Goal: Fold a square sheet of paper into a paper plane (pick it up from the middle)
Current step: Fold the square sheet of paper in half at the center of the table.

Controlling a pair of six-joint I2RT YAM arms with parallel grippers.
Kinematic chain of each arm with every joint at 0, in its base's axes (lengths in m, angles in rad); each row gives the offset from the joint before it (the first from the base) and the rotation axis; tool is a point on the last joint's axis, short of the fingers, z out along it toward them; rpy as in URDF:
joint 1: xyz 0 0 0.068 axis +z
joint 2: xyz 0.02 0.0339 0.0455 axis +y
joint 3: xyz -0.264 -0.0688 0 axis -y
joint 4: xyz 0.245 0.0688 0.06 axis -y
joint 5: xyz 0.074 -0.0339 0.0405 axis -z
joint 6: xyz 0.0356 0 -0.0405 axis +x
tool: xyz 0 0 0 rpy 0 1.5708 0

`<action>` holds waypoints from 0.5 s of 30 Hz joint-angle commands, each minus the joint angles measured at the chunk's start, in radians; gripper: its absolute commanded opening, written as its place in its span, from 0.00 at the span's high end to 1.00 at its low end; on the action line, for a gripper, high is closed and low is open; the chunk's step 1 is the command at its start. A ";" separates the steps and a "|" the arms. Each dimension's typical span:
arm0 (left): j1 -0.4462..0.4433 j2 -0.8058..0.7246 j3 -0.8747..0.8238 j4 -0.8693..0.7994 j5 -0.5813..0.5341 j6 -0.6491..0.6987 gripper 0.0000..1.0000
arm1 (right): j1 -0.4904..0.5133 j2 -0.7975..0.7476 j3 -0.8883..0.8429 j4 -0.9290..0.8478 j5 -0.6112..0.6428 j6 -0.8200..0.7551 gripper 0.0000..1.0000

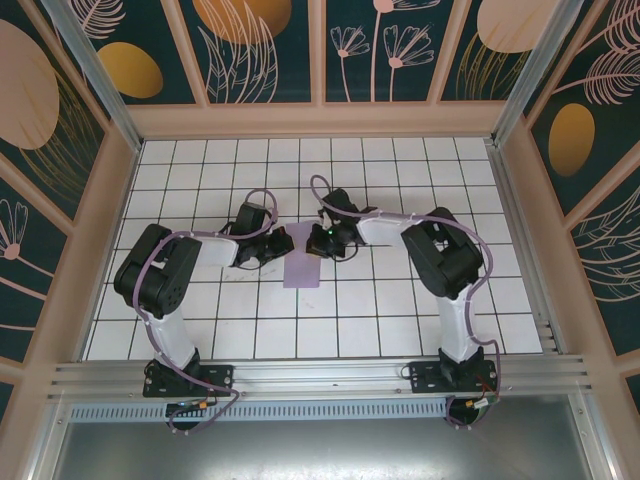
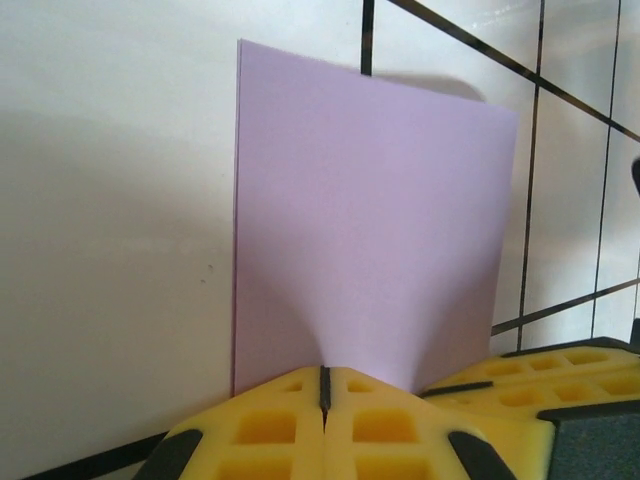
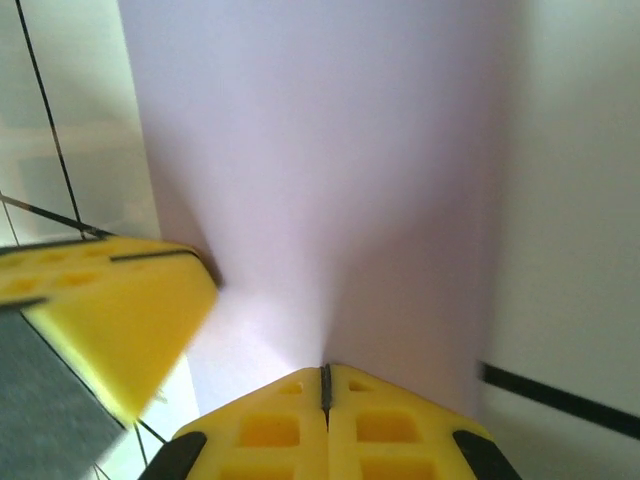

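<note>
The square sheet of paper [image 1: 302, 268] is lilac and lies on the white tiled table between my two grippers, looking like a narrow upright rectangle from above. My left gripper [image 1: 272, 250] is at its left edge and my right gripper [image 1: 322, 240] at its upper right. In the left wrist view the left gripper [image 2: 323, 378] is shut, and the sheet [image 2: 370, 220] puckers up into the closed jaws. The right gripper [image 3: 325, 375] is likewise shut on the sheet [image 3: 320, 180], which bulges toward it. Each wrist view shows the other gripper's yellow finger [image 2: 540, 375] [image 3: 110, 310] alongside. A paper plane is out of view.
The table [image 1: 400, 310] is white tile with black grid lines, boxed in by patterned wall panels [image 1: 250, 50] at the back and sides. An aluminium rail [image 1: 320, 378] with both arm bases runs along the near edge.
</note>
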 commanded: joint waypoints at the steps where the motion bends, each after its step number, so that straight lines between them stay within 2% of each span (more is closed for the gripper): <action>1: 0.002 0.132 -0.120 -0.237 -0.232 -0.012 1.00 | -0.042 -0.042 -0.124 -0.109 0.048 -0.066 1.00; 5: 0.002 0.144 -0.130 -0.220 -0.220 -0.005 1.00 | -0.067 -0.105 -0.136 -0.116 0.064 -0.090 1.00; 9: 0.002 0.130 -0.124 -0.220 -0.209 0.001 1.00 | -0.037 -0.144 -0.045 -0.110 0.055 -0.100 0.99; 15: 0.001 0.125 -0.118 -0.225 -0.200 0.008 1.00 | 0.006 -0.030 0.078 -0.039 0.011 -0.085 1.00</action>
